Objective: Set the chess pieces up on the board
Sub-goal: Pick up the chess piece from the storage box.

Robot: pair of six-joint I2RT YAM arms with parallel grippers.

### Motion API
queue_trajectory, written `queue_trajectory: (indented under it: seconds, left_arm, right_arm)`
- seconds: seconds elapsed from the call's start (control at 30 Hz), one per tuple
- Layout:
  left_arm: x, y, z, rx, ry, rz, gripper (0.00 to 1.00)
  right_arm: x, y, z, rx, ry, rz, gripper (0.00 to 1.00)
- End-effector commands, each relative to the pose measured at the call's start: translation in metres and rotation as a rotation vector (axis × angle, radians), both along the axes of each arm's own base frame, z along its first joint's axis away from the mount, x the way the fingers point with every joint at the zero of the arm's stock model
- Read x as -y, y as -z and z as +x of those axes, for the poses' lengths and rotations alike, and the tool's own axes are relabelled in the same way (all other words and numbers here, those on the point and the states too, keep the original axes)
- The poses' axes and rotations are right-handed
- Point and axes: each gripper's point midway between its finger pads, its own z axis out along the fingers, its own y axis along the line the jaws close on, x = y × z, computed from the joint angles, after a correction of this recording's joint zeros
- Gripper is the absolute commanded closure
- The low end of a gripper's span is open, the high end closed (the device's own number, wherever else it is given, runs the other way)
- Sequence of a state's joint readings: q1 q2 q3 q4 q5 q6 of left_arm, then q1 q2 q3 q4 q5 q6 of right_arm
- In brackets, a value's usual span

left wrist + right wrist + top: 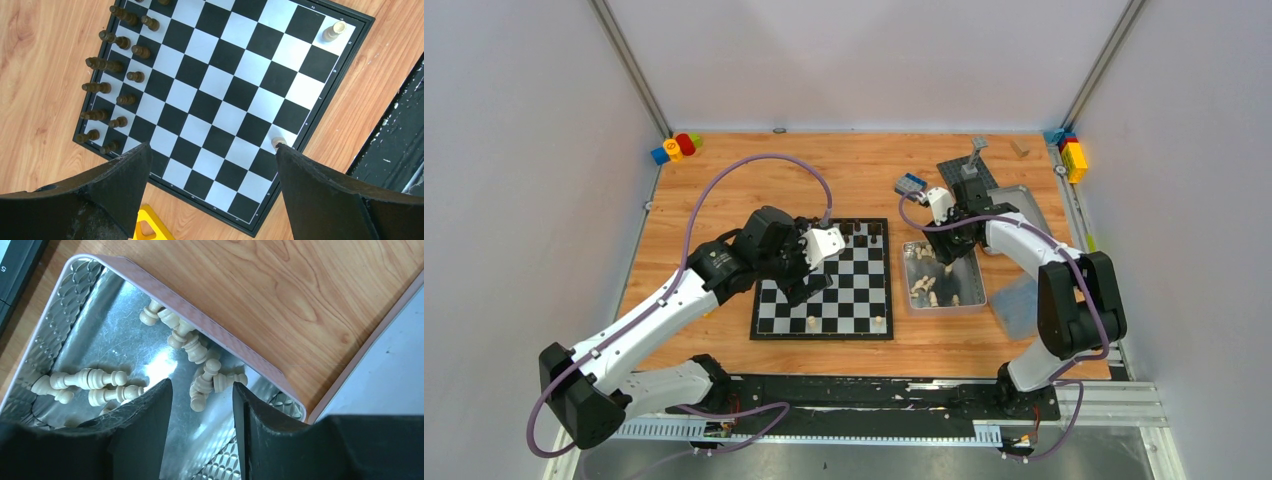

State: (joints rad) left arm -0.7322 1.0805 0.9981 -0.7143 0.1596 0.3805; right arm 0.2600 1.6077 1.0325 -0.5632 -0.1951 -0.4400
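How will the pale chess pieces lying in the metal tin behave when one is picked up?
The pale chess pieces are probably rigid and light, looking like small turned wood. Lying sideways on the shiny metal tin, their round bodies may roll or slide. Several touch, so neighbours might shift.

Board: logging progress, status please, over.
Left claw open over board. Right claw open in tin, astride pale pieces. Dark pieces placed, two pale too. Nothing blocking.

You held the left end effector point(807, 288) over the left side of the board point(864, 295), while your right end effector point(949, 262) hung above the tin point(944, 308) holding pale chess pieces point(927, 288).
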Motion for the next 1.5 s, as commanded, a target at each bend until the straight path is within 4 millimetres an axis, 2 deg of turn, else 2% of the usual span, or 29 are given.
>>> queue_trajectory:
  seconds: [0.0, 0.2, 0.4, 0.5, 0.6, 0.77, 0.9, 1.1, 1.3, 1.47]
  left_arm:
    - [0.005, -0.015, 0.005, 0.025, -0.005, -0.043, 0.00]
    - [0.006, -0.013, 0.006, 0.022, -0.003, -0.039, 0.00]
    - [0.006, -0.013, 0.006, 0.019, -0.007, -0.038, 0.00]
    - [0.005, -0.012, 0.005, 0.016, -0.010, -0.036, 0.00]
    - [0.005, -0.011, 0.005, 0.015, -0.010, -0.035, 0.00]
    - [0.005, -0.012, 0.007, 0.019, -0.015, -0.033, 0.00]
    - [0.004, -0.015, 0.010, 0.034, -0.028, -0.032, 0.00]
    - [-0.005, -0.015, 0.026, 0.064, -0.111, -0.018, 0.00]
    - [-0.025, -0.018, 0.046, 0.069, -0.234, -0.029, 0.00]
    - [-0.058, -0.024, 0.065, 0.057, -0.388, -0.076, 0.00]
  right_arm:
    - [0.007, -0.007, 0.007, 0.041, -0.009, -0.034, 0.52]
    - [0.010, -0.002, -0.009, 0.013, -0.012, -0.036, 0.56]
    - [0.008, 0.010, -0.015, -0.033, -0.015, -0.033, 0.62]
    - [0.009, 0.013, -0.014, -0.042, -0.012, -0.041, 0.68]
    - [0.009, 0.012, -0.014, -0.041, -0.009, -0.036, 0.79]
    - [0.003, -0.006, -0.015, -0.032, -0.017, -0.003, 0.94]
    - [-0.015, -0.035, -0.024, -0.027, -0.063, 0.077, 1.00]
    - [-0.052, -0.076, -0.046, 0.012, -0.190, 0.130, 1.00]
    - [-0.087, -0.095, -0.062, 0.022, -0.297, 0.159, 1.00]
    - [-0.122, -0.097, -0.079, -0.019, -0.397, 0.214, 1.00]
